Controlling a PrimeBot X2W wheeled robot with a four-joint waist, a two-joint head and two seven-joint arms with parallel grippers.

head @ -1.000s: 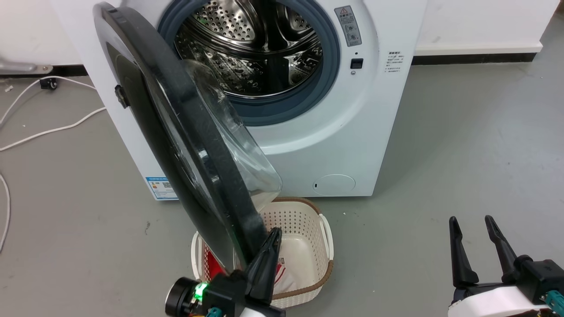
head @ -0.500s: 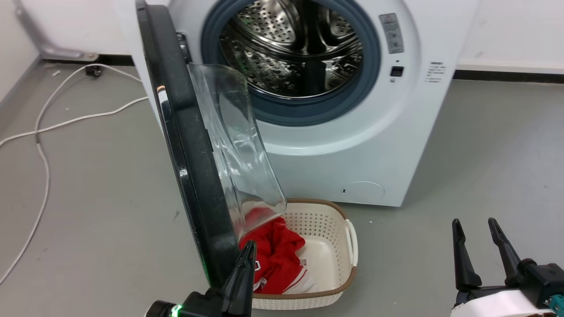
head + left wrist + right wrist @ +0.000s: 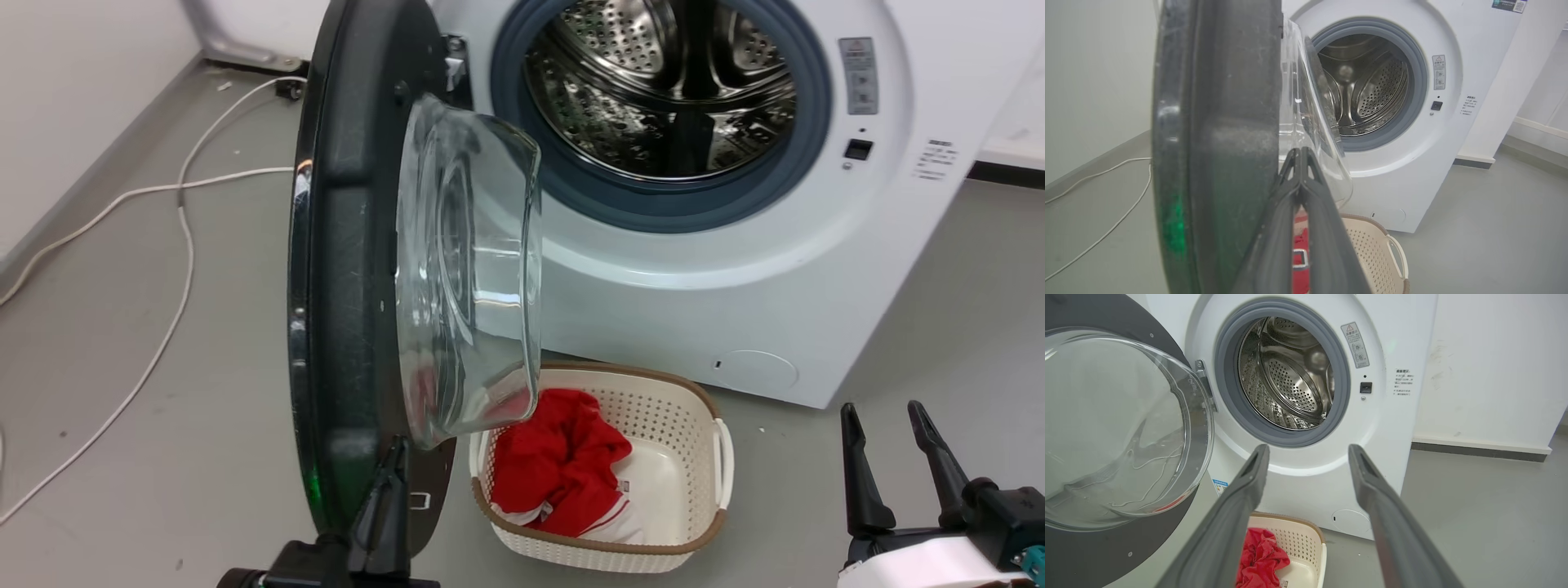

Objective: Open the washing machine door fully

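Floor [image 3: 204, 457]: carrying a white cable [image 3: 186, 245].
Basket [image 3: 571, 555]: holding red cloth [image 3: 563, 465].
Jaws: left gripper [image 3: 1300, 155] pressing together at the washing machine door [image 3: 343, 245] — right gripper [image 3: 882, 412] standing spread.

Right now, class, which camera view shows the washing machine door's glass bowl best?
The right wrist view: the glass bowl faces the camera, its round outline nearly whole, cut at the left edge. The head view shows it side-on; the left wrist view shows it as a thin slanted edge beside the black door.
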